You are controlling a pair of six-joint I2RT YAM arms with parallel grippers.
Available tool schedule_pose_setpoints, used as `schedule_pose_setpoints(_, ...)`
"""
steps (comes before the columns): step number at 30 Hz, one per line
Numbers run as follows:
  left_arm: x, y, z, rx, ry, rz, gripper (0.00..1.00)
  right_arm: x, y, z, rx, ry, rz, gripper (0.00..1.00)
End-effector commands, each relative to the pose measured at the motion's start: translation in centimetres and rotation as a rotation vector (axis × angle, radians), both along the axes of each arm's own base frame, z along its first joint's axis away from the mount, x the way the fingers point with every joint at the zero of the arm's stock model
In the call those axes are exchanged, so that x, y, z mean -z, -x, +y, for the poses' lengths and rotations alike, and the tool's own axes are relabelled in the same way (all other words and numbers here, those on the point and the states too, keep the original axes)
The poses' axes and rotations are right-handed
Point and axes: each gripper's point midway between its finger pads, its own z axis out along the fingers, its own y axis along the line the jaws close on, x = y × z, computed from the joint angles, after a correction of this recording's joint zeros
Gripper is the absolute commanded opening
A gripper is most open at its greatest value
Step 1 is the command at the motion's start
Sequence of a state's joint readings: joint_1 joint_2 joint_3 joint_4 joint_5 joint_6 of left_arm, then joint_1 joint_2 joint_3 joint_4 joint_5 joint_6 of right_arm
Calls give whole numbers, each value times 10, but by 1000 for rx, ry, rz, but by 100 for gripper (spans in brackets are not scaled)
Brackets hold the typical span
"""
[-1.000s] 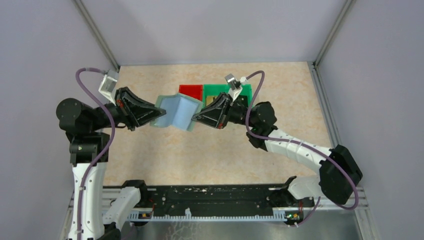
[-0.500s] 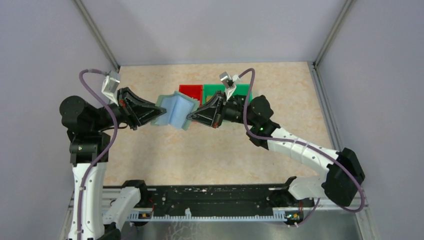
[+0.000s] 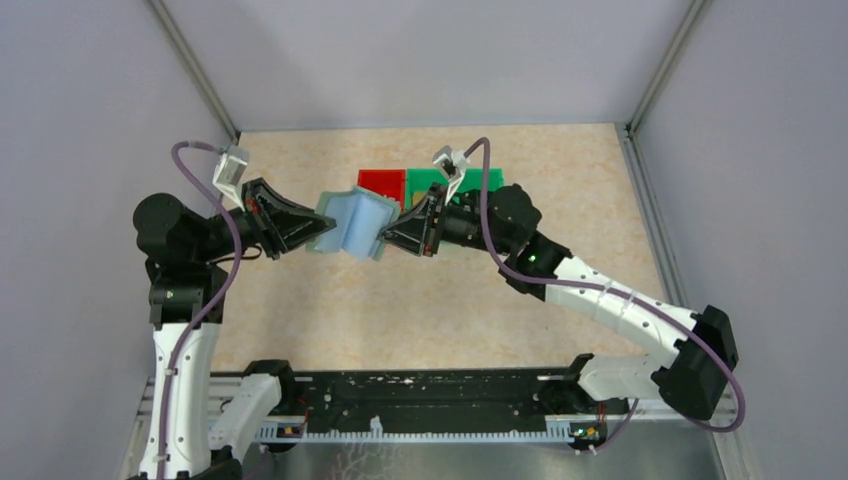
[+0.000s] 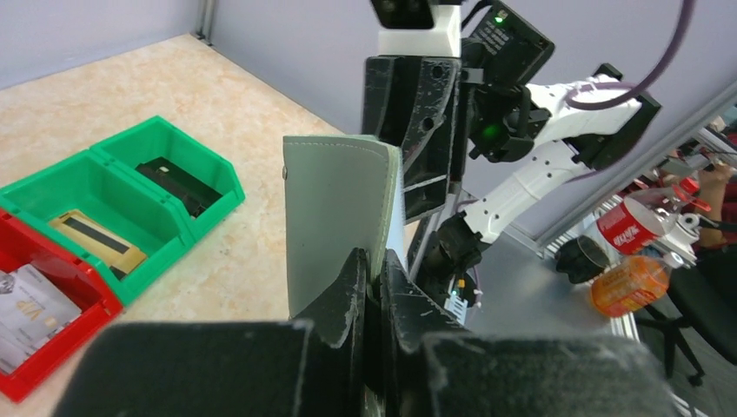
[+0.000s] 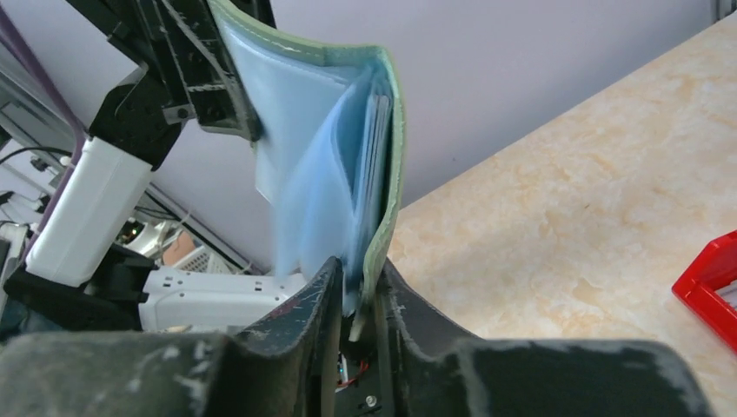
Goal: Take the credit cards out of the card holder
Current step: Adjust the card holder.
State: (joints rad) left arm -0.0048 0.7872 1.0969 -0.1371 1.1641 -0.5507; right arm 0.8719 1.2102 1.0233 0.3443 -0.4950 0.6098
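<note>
The card holder hangs in the air between both arms, folded open in a V, with its pale blue pockets showing. My left gripper is shut on the edge of the left grey-green flap, pinching it at the fingertips. My right gripper is slightly open around the lower edge of the other flap, with cover and blue lining between its fingers. Thin grey edges of credit cards show inside the pocket against the cover.
Behind the holder stand a red bin and a green bin on the beige table. In the left wrist view the red bin holds a silver card. The green bin holds a gold card and a dark one.
Both arms have drawn closer together, and the holder's two flaps have folded nearer to each other. The right gripper has shifted left along the holder's edge.
</note>
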Motion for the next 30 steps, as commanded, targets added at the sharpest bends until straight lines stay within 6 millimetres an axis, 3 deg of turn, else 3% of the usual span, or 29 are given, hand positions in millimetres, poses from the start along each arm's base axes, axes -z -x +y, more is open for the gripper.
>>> schedule_pose_setpoints(1, -17, 24, -4, 76, 23, -50, 2, -33, 0, 6, 69, -70, -92, 22)
schedule_pose_setpoints(6, -18, 21, -5, 79, 28, -51, 0, -51, 4, -2, 81, -194, -106, 21)
schedule_pose_setpoints(10, -14, 14, -3, 46, 6, -67, 3, -59, 12, -5, 51, -210, -112, 0)
schedule_pose_setpoints(11, -12, 10, -1, 21, -7, -76, 10, -58, 13, -6, 51, -186, -119, 0)
schedule_pose_setpoints(15, 12, -18, 14, -151, -120, -124, 61, -51, 8, -7, 80, 8, -145, 0)
schedule_pose_setpoints(17, 22, -30, 23, -222, -184, -169, 74, -39, 6, -11, 107, 117, -155, 0)
schedule_pose_setpoints(19, 27, -34, 26, -246, -213, -205, 80, -29, 7, -15, 125, 203, -177, 0)
schedule_pose_setpoints(22, 29, -19, 17, -155, -185, -215, 85, -23, 11, -20, 149, 266, -242, 0)
schedule_pose_setpoints(26, 31, 4, 4, 3, -144, -228, 84, -25, 16, -23, 186, 285, -421, 0)
schedule_pose_setpoints(30, 30, 18, 2, 51, -161, -293, 83, -31, 14, -31, 259, 286, -560, 0)
